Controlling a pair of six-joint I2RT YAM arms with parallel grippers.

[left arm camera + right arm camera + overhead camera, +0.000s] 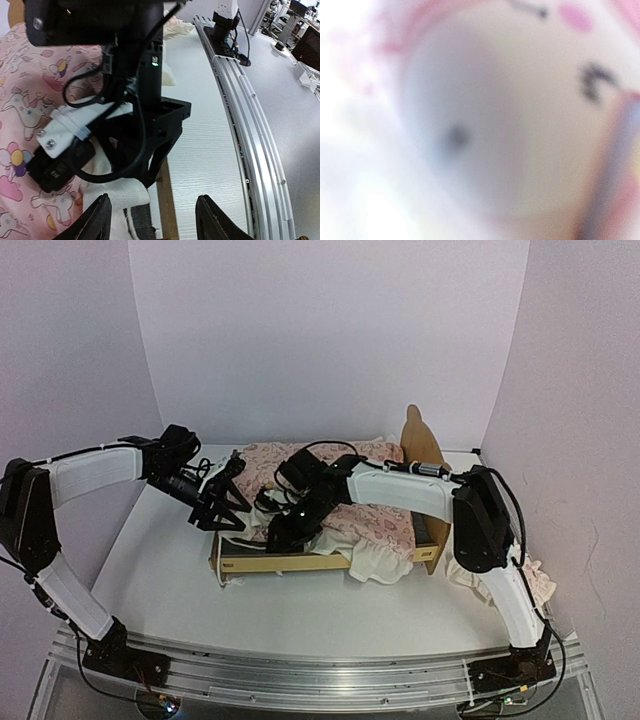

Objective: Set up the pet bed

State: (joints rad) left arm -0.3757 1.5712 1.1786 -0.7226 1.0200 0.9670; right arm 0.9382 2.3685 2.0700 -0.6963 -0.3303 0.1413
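Observation:
The pet bed stands mid-table, a pale-wood frame with its headboard at the right. A pink printed quilt lies bunched over it. My left gripper hovers at the bed's foot end, open and holding nothing. In its wrist view my left gripper straddles the wooden rail, white fabric and a strip of dark grey base. My right gripper is pressed down into the quilt near the foot end. Its own view is a blur of fabric, and its fingers are hidden.
A ruffled pink pillow lies on the table by the right arm's lower link. The quilt's white ruffle hangs over the bed's front rail. An aluminium rail runs along the near table edge. White walls close in the back and sides.

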